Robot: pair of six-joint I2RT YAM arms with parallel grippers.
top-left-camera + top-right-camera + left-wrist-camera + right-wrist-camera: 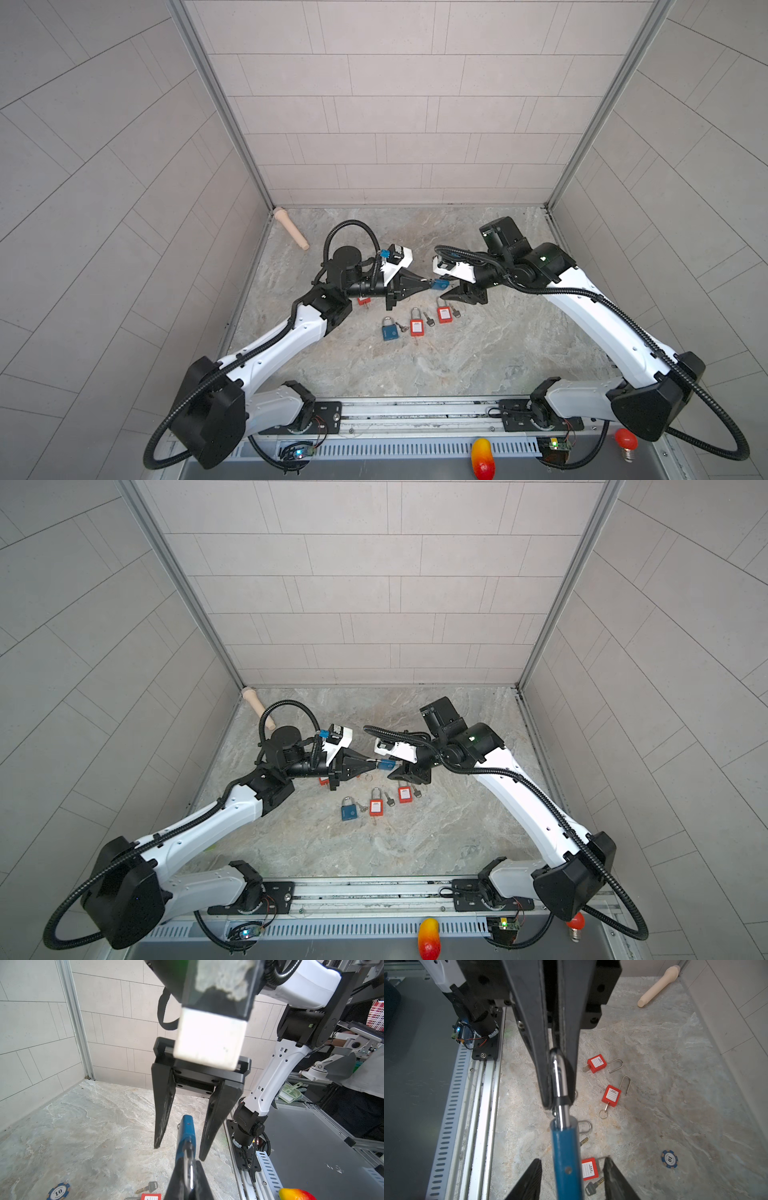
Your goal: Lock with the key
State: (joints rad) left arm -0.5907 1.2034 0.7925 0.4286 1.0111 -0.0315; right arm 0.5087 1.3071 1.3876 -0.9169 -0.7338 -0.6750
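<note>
A: Where is the lock we are working on?

B: Off the bench (457, 365), in the air between the two arms. The left gripper (559, 1101) has its fingers clenched on the shackle (558, 1076) of the blue padlock (440, 285), so the body hangs out past the tips.

A: Which way does it lie?

B: Its long axis runs along the line from one gripper to the other. The shackle end points to the left arm and the bottom end to the right arm. In the right wrist view it shows edge-on, a narrow blue bar.

A: And the right gripper (180, 1152)?

B: Released. Its fingers (164, 1109) stand apart, one on each side of the padlock's bottom end with a gap on both sides, touching nothing and holding nothing.

A: So the right arm is the nearer one for the keyhole end.

B: Yes, that end sits right between its tips. Whether a key is already in it I cannot tell. A loose key (429, 320) lies on the bench beside a red padlock (416, 327), below and well apart from both grippers.

A: Then the coming move hinges on that alignment.

B: I think so. Anything the right arm pushes or turns has to go along the padlock's long axis, against the left grip.
</note>
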